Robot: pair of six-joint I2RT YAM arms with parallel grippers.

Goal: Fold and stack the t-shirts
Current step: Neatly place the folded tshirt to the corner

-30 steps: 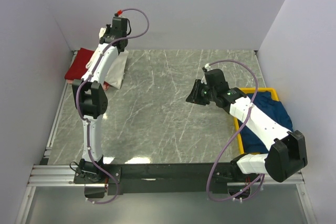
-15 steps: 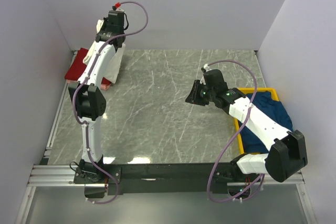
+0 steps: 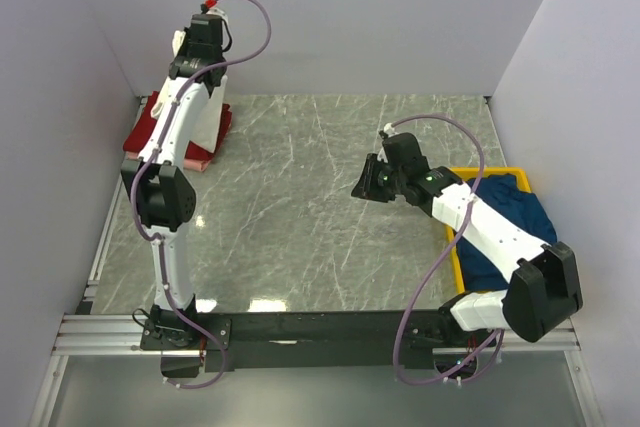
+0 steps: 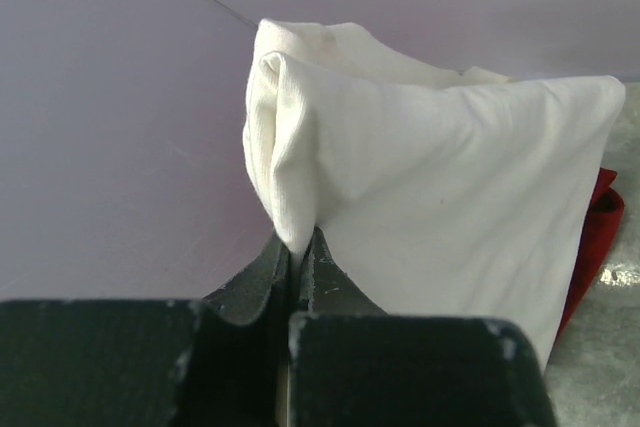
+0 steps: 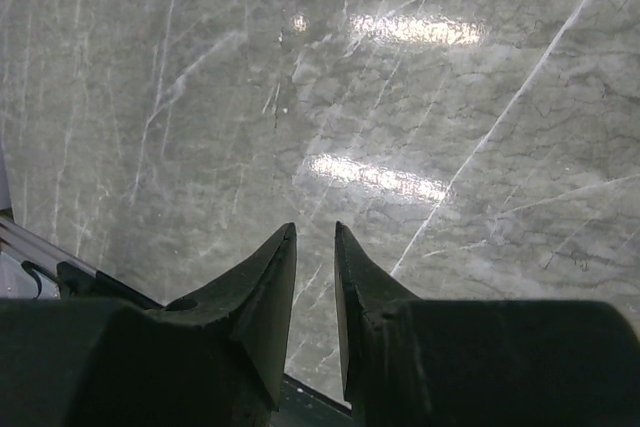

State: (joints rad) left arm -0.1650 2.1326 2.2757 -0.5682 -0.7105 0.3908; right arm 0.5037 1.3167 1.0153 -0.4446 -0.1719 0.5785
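Observation:
My left gripper (image 3: 188,59) is raised at the back left corner and shut on a fold of the cream t-shirt (image 3: 205,117), which hangs from it. In the left wrist view the jaws (image 4: 297,247) pinch the cream cloth (image 4: 430,167), and the dark red t-shirt (image 4: 600,217) peeks out behind it. The dark red t-shirt (image 3: 148,127) lies folded on the table under the hanging cream one. A navy blue t-shirt (image 3: 512,222) lies crumpled in the bin. My right gripper (image 3: 362,187) hovers over the table's middle right, slightly open and empty (image 5: 315,232).
A yellow plastic bin (image 3: 490,172) stands at the right edge of the marble table (image 3: 300,207). Grey walls close in the back and both sides. A pink edge (image 3: 198,160) shows beside the red shirt.
My left gripper has lifted the cream t-shirt higher and moved it left and back, so it now hangs over the dark red shirt. The right arm has barely moved.

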